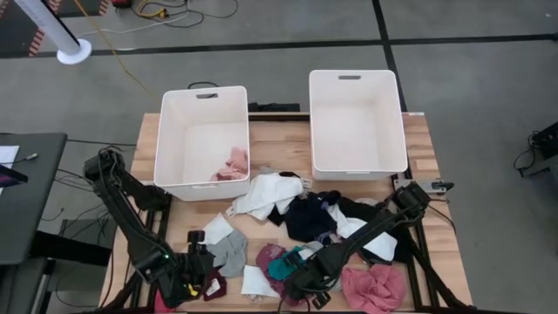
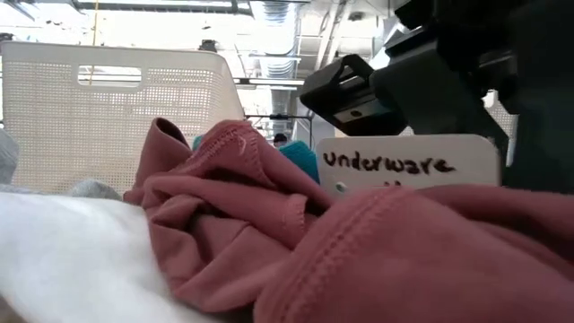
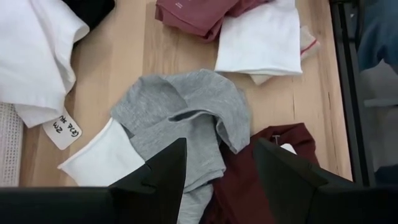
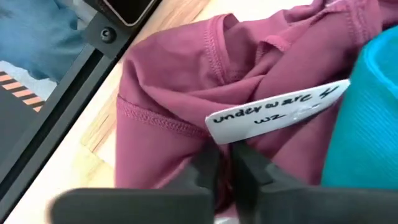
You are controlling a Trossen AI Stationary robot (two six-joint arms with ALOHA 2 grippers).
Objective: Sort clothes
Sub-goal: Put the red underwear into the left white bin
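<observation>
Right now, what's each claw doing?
Left claw: open above the grey garment, holding nothing.
Right claw: shut on the mauve garment beside its paper tag.

mauve garment (image 4: pixel 186 81), teal garment (image 4: pixel 367 118), grey garment (image 3: pixel 186 118), white bins (image 1: pixel 202 139)

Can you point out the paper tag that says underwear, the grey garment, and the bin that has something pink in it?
Paper tag (image 4: pixel 277 112), right wrist view, on its handwritten middle.
Grey garment (image 3: pixel 186 118), left wrist view, on its folded centre.
Left bin (image 1: pixel 202 109), high view, on its bare far wall.
</observation>
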